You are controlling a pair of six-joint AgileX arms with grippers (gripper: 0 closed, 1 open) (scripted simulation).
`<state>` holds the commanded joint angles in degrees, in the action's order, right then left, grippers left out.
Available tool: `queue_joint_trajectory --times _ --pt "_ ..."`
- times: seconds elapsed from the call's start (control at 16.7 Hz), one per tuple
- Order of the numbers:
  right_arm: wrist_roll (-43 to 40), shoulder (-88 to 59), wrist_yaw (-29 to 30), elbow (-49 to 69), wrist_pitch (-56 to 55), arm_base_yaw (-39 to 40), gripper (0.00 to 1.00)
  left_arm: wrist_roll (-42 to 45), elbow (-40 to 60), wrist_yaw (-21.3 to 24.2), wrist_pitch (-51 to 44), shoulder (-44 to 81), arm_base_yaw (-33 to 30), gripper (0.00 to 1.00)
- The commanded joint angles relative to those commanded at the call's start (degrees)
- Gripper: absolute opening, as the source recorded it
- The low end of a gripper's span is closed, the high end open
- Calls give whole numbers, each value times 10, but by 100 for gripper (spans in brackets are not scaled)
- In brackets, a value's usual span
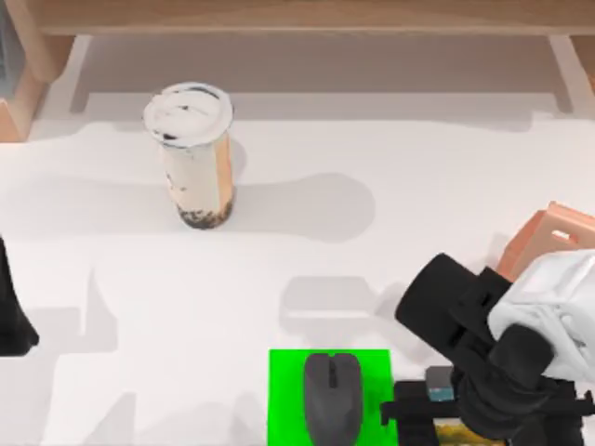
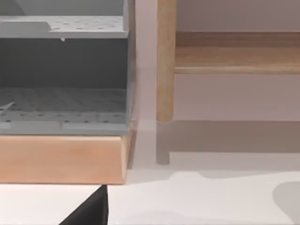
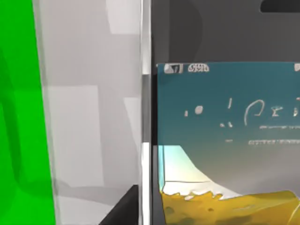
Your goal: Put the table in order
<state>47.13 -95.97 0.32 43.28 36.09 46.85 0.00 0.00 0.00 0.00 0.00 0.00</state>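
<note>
Top view: right gripper (image 1: 437,409) is hovering at the table's (image 1: 390,186) bottom right corner beside the mouse (image 1: 332,398); can't tell its pinch.

Black-and-white AgileX arms

The right arm (image 1: 502,344) has glossy black rounded housings and a white shell segment; the left arm (image 1: 13,316) shows as a plain black sliver.
</note>
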Motion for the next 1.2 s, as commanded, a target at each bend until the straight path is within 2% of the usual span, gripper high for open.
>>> queue_joint_trajectory --times 0.24,0.3,0.72,1.2 --pt "0 0 0 0 0 0 2 0 0 0 0 0 0 100" --pt "0 0 0 0 0 0 0 0 0 0 0 0 0 100" --pt "0 0 0 0 0 0 0 0 0 0 0 0 0 100" --pt "-6 57 10 44 101 0 0 0 0 0 0 0 0 100"
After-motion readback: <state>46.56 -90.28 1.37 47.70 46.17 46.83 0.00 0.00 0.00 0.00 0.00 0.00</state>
